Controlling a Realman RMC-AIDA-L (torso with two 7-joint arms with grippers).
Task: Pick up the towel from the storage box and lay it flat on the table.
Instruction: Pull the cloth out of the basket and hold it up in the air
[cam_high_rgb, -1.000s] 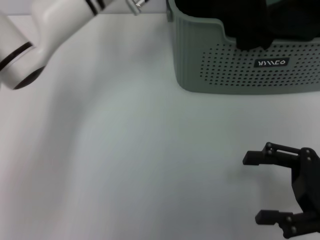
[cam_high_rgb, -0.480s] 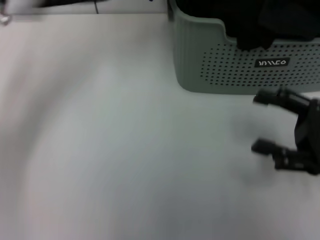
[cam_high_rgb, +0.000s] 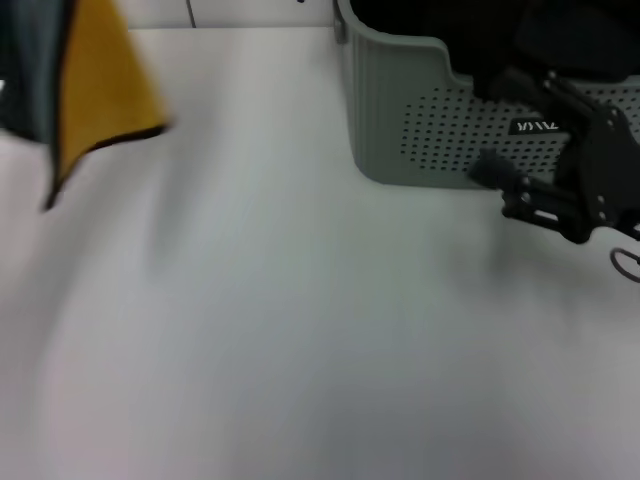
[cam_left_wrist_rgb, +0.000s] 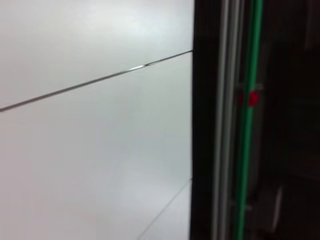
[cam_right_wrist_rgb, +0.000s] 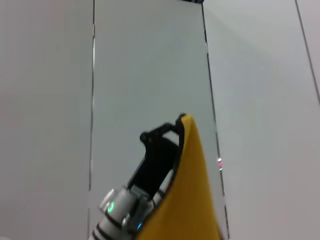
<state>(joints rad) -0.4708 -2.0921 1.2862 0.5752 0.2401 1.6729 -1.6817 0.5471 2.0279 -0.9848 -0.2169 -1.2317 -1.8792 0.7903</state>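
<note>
Hanging towel (cam_high_rgb: 95, 85), long axis vertical

The storage box (cam_high_rgb: 470, 140) stands on the worktop (cam_high_rgb: 300, 330) at its far right corner. The towel (cam_high_rgb: 85, 90) hangs above the far left corner, clear of the worktop surface. The right hand (cam_high_rgb: 505, 125) is positioned just in front of the storage box's front wall, above the worktop's right edge.

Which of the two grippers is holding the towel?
The left gripper, raised at the robot's left, grips the yellow-and-green towel. The right gripper hangs open and empty by the storage box.
</note>
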